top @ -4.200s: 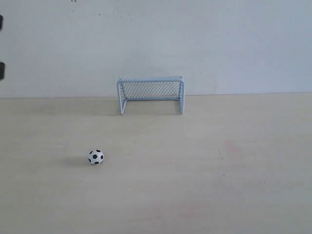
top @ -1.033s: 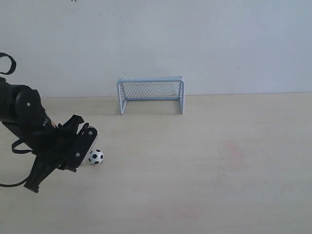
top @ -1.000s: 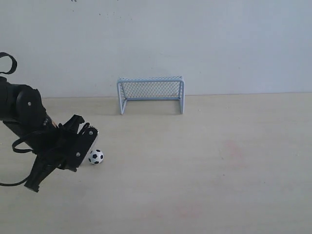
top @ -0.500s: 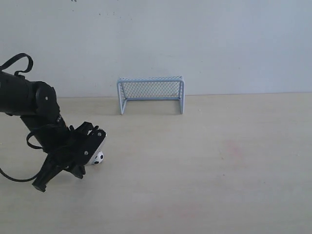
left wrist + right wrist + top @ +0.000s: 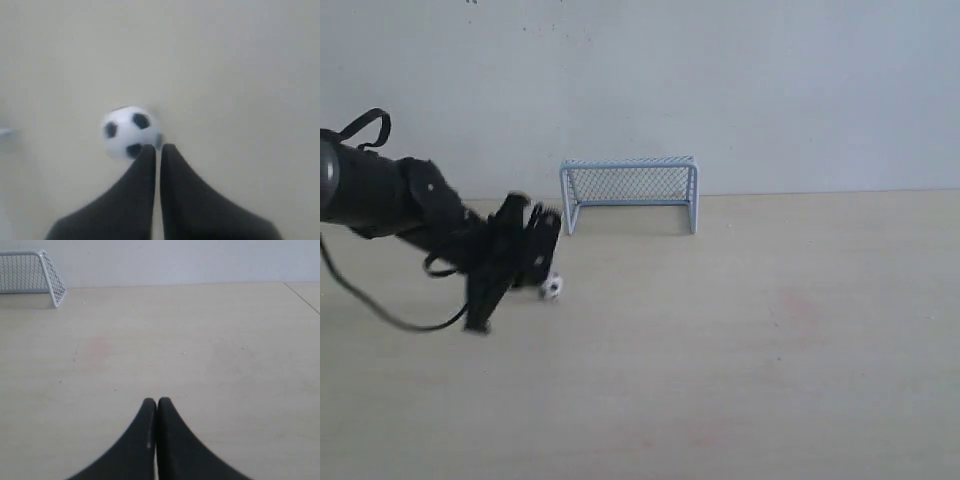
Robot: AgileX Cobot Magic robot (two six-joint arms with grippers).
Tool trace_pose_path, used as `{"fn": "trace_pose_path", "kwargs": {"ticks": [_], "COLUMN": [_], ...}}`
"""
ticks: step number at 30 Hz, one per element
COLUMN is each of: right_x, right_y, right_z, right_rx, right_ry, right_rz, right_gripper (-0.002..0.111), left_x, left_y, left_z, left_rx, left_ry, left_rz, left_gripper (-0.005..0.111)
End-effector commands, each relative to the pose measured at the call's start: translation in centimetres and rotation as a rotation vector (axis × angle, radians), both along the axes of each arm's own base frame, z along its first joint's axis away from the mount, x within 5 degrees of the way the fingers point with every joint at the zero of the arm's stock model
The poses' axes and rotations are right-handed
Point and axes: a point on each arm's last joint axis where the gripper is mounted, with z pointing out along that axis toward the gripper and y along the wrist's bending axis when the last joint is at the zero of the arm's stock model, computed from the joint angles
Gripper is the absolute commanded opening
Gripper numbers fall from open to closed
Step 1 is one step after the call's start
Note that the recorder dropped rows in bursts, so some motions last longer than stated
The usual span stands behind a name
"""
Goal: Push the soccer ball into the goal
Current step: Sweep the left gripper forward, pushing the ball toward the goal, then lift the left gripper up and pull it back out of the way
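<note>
The soccer ball (image 5: 551,288), tiny and white with black patches, lies on the tan table, blurred, in front of and left of the goal (image 5: 629,193). The goal has a pale tube frame and pale netting and stands at the far edge against the wall. My left gripper (image 5: 542,282) is shut, its fingertips touching the ball's near side. In the left wrist view the ball (image 5: 129,131) sits just past the left gripper (image 5: 158,148), resting against one fingertip. My right gripper (image 5: 157,401) is shut and empty above bare table, with the goal (image 5: 31,276) far off.
The tan table (image 5: 770,340) stretches wide to the right of the ball. A white wall (image 5: 770,90) rises behind the goal. The left arm (image 5: 390,195) reaches in from the left edge with a cable hanging below it.
The left arm has swung down and to the right, and the ball has rolled ahead of its shut fingers, from lower left toward the goal. The goal has not moved.
</note>
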Motion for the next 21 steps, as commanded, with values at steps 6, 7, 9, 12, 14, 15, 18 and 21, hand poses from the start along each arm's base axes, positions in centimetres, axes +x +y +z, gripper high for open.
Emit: {"fn": "trace_pose_path", "kwargs": {"ticks": [6,7,9,12,14,15,18,21], "right_x": [0.0,0.0,0.0,0.0,0.0,0.0,0.0,0.0], "right_y": [0.0,0.0,0.0,0.0,0.0,0.0,0.0,0.0], "right_z": [0.1,0.1,0.1,0.1,0.1,0.1,0.1,0.1], "right_rx": [-0.007,-0.007,-0.007,-0.007,-0.009,-0.009,-0.009,-0.009], "right_ry": [-0.009,-0.009,-0.009,-0.009,-0.009,-0.009,-0.009,-0.009], "right_rz": [-0.005,-0.005,-0.005,-0.005,-0.004,-0.004,-0.004,-0.004], "right_gripper": [0.000,0.000,0.000,0.000,0.000,0.000,0.000,0.000], "left_x": [1.1,0.4,-1.2,-3.1,-4.4,-5.0,-6.7,-8.7], "left_y": [-0.9,-0.6,0.0,0.8,1.3,1.6,2.1,2.5], "left_z": [16.3,17.1,18.8,20.1,20.3,20.4,19.6,18.4], "left_rx": [-0.353,-0.378,-0.431,-0.532,-0.603,-0.638,-0.699,-0.774], "left_ry": [-0.720,-0.726,-0.730,-0.698,-0.664,-0.646,-0.583,-0.488], "left_rz": [0.565,0.584,0.612,0.678,0.756,0.794,0.877,0.965], "left_gripper": [0.004,0.004,0.004,0.004,0.004,0.004,0.004,0.004]}}
